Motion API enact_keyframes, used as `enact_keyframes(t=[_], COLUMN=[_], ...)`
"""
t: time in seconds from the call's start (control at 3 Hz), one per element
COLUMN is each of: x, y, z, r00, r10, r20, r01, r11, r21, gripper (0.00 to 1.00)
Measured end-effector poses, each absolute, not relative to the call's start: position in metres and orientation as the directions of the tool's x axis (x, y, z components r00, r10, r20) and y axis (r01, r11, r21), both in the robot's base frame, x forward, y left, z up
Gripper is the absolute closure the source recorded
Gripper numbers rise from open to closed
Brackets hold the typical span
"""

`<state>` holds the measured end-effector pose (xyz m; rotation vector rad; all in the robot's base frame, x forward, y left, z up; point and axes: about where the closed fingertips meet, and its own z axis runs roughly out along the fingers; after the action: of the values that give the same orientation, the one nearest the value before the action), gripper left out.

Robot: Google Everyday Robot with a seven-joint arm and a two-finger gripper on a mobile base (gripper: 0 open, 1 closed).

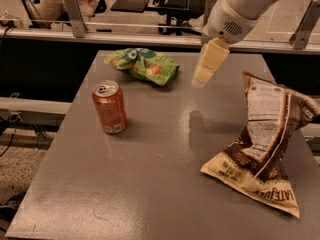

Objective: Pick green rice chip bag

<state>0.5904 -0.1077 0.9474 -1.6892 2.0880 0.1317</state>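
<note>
Camera view. The tool (201, 79) hangs over the far middle of the desk (150, 189), carrying nothing; whether it is wide or narrow cannot be told. The green bag (142, 64) lies flat near the far edge, just left of the tool, with its long axis running roughly left to right. The can (110, 107) and brown bag (265, 144) sit nearer.

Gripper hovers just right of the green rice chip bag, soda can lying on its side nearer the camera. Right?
No: the camera view shows the soda can standing upright, not on its side. The gripper does hover right of the green rice chip bag.
</note>
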Motion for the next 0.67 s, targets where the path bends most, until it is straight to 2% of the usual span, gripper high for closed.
enact_keyframes(t=[0.67], x=[0.649], y=[-0.047], z=[0.913], r00=[-0.165], r10=[-0.917], r20=[-0.364], r01=[-0.952], r11=[0.244], r21=[-0.182], gripper=[0.00])
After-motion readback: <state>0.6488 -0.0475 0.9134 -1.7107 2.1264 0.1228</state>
